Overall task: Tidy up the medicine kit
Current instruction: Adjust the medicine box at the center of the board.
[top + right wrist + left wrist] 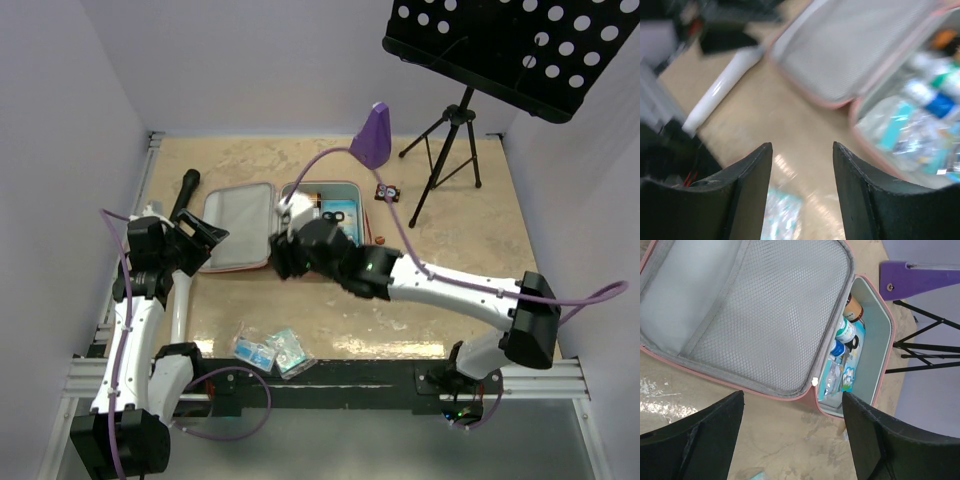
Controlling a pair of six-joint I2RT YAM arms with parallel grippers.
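Observation:
The pink medicine kit (240, 225) lies open mid-table, its grey mesh lid (765, 315) flat to the left. Its tray (875, 340) holds bottles and blister packets. My left gripper (212, 238) hovers at the lid's near left edge. In the left wrist view, the left gripper (793, 394) stands open with only table and the kit's corner between its fingers. My right gripper (283, 255) hangs just in front of the hinge. Seen in the blurred right wrist view, the right gripper (802, 145) is open and empty over bare table, with the kit (850, 45) beyond it.
Loose teal-and-clear packets (270, 350) lie near the front edge, also in the right wrist view as packets (782, 215). A purple metronome-shaped object (372, 135) stands behind the kit. A black music stand (455, 150) is at the back right, a small item (387, 192) lies beside the tray, and a black cylinder (185, 190) sits left.

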